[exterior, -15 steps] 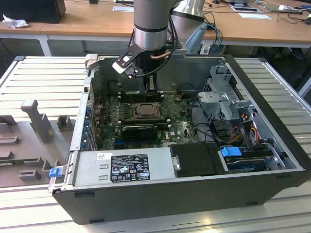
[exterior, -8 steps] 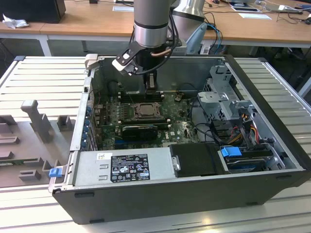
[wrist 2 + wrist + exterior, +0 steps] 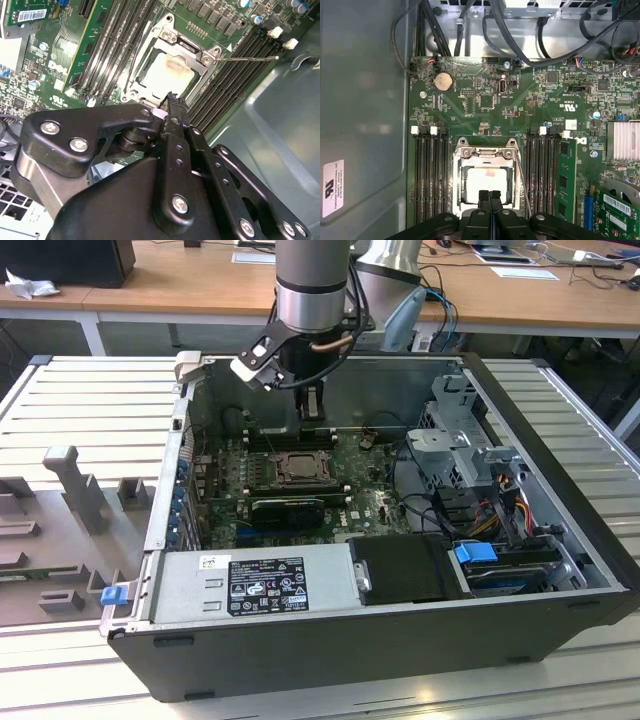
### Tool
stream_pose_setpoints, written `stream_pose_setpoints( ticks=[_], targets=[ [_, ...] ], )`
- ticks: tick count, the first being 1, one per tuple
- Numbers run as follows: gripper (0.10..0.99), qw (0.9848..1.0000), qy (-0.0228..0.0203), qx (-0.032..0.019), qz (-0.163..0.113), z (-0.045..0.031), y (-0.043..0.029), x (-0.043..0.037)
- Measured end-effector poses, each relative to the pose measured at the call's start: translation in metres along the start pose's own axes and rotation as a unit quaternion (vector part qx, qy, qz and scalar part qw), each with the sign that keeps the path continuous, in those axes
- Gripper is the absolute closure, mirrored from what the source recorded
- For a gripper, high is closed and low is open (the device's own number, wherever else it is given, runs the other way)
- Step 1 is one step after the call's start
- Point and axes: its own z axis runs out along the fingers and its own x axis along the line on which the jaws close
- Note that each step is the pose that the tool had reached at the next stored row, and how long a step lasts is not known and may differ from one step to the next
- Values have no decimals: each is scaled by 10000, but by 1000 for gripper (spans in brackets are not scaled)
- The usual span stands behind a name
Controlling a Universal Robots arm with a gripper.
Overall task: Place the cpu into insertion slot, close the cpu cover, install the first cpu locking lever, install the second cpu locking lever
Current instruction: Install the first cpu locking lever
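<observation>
Slatted metal table holds an open tower case, and inside it the cpu sits in the insertion slot mid-motherboard under the cpu cover, gripper hanging over it with fingertips pressed together; chip looks light, stiff, fragile, so I'd grab its edges only.

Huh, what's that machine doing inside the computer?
A robot arm reaches down into an open computer case. Its tool is shut, holds nothing, and hangs at the socket's edge. The cpu already lies seated, with the cover down around it. One thin lever sticks out sideways and looks unlatched.
</observation>
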Motion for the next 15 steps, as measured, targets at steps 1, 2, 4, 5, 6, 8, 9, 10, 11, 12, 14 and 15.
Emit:
stream_pose_setpoints(
  ticks=[1,2,4,5,6,8,9,10,11,12,14,15],
  targets=[
    [980,10000,1,1,-72,-1,0,0],
    [980,9999,3,2,-136,-1,0,0],
    [980,9997,5,4,-230,-1,0,0],
    [980,9997,6,4,-261,-1,0,0],
    [980,9996,6,5,-296,-1,0,0],
    [980,9994,8,5,-347,-1,0,0],
    [980,9993,9,6,-366,-1,0,0],
    [980,9992,10,6,-402,0,0,0],
    [980,9991,10,6,-422,-1,0,0],
    [980,9990,10,7,-437,-1,0,0],
    [980,9989,11,7,-467,-1,0,0],
    [980,9987,12,8,-501,-1,0,0]
  ],
)
